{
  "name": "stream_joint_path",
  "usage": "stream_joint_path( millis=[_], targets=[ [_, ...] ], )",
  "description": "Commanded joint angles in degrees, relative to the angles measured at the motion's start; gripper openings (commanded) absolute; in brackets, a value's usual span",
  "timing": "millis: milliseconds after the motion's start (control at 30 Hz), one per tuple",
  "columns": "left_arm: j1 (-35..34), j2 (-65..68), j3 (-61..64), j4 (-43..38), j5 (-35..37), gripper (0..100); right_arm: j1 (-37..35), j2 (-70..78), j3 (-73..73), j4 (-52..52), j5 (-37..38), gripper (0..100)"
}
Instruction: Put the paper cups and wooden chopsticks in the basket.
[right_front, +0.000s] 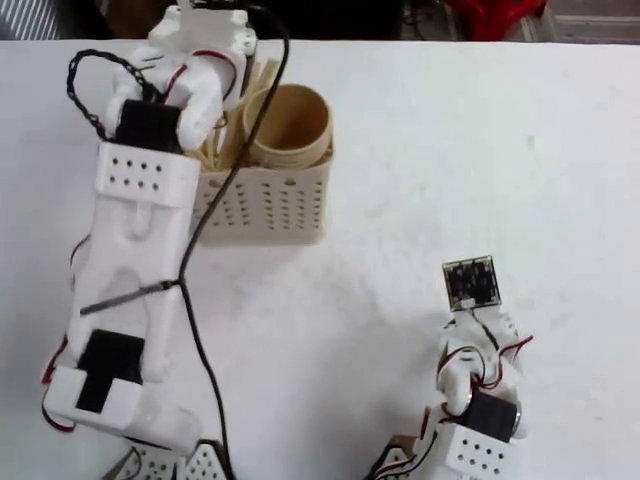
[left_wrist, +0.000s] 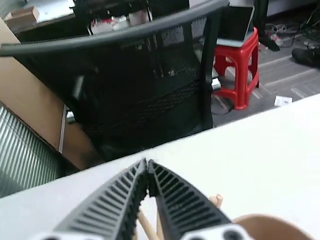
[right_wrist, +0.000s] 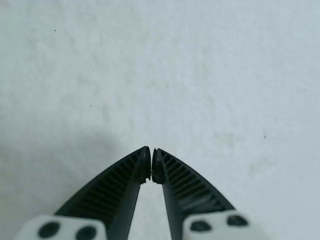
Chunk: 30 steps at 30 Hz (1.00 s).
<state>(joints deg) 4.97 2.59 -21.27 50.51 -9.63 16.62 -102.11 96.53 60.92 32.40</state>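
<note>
One basket (right_front: 265, 205): cream plastic with rows of small holes in its wall. It stood upright on the far left part of the table, partly under the left arm (right_front: 140, 230).
Paper cup (right_front: 290, 152): tan, open mouth up, upright in the right side of the basket. Whether it was a single cup or a nested stack could not be told. The left wrist view caught its rim (left_wrist: 270, 227) just below the jaws.
Wooden chopsticks (right_front: 266, 75): pale sticks standing on end in the basket's left side beside the cup, tilted toward the far edge. Their tips (left_wrist: 216, 201) showed in the left wrist view.
Left gripper (left_wrist: 148, 172): black ribbed jaws closed, tips touching, above the basket. A chopstick crossed behind the narrow slit lower down; it was probably under the jaws rather than pinched between them.
Right gripper (right_wrist: 151, 165): jaws closed tip to tip and holding nothing, pointed down at bare table. Its arm (right_front: 475, 400) sat folded back at the near right, well apart from the basket.
Table (right_front: 480, 150): plain white with faint specks, which the right wrist view (right_wrist: 200, 75) showed close up.
Room: beyond the far edge stood a black mesh chair (left_wrist: 140, 90) and, farther off, a red plastic stool (left_wrist: 240, 65).
</note>
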Motion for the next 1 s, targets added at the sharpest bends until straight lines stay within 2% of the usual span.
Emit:
stream_joint_path(
  millis=[0,233,400,667,767,867,900,967],
  targets=[
    [-0.9,-3.1,-0.6,1.5,-0.7,3,0.4,-0.5,0.4,0.1,0.2,2.5],
    [-1.4,-3.2,-2.4,11.8,-0.3,2,0.4,-0.5,0.4,0.1,0.2,2.5],
    [-3.4,-3.2,-8.5,18.6,-0.3,2,0.4,-0.5,0.4,0.1,0.2,2.5],
    [-6.8,-3.2,-29.8,28.5,-0.2,2,0.4,-0.5,0.4,0.1,0.2,2.5],
    [-9.2,-3.3,-40.4,37.5,-0.2,2,0.4,-0.5,0.4,0.1,0.2,2.5],
    [-10.0,-3.1,-52.6,50.5,-0.4,2,0.4,-0.5,0.4,0.1,0.2,2.5],
    [-9.9,-3.2,-55.1,53.0,-0.3,2,0.4,-0.5,0.4,0.1,0.2,2.5],
    [-11.2,-4.5,-55.4,52.1,-0.4,2,0.4,-0.5,0.4,0.1,0.2,2.5]
  ],
)
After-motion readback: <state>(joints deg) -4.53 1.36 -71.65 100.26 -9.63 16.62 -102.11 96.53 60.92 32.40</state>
